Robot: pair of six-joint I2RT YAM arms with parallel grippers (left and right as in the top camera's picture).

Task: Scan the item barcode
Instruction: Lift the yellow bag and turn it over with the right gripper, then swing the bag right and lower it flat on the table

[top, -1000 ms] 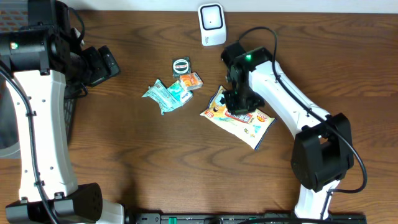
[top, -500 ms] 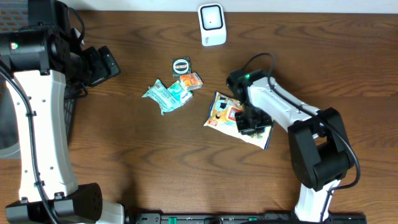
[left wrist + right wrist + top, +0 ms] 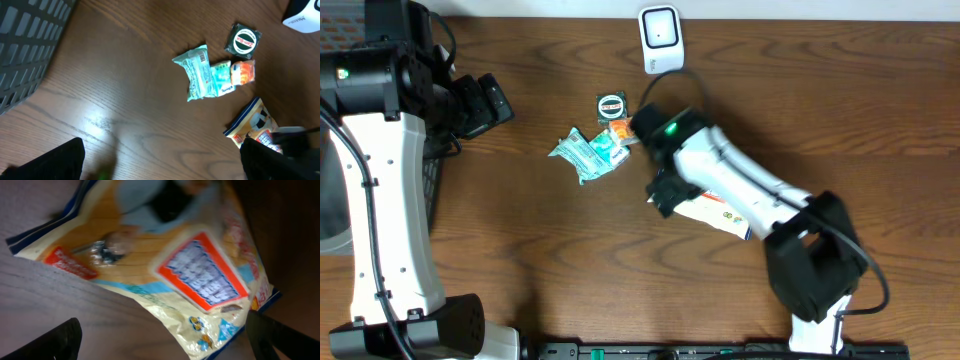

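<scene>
Right gripper is seen with jaws spread wide, released, nothing grasped. It is placed over the left end of the yellow-and-white foil snack bag. The bag is laid flat on the brown wooden table, centre-right of the overhead frame, and is partly hidden under the right arm. It is well below the white box-shaped barcode scanner at top centre. The bag's print is blurred in the right wrist view, so a barcode possibly faces up but cannot be confirmed. Left gripper is seen at upper left, jaws wide, empty, well apart from the crumpled teal plastic packets.
</scene>
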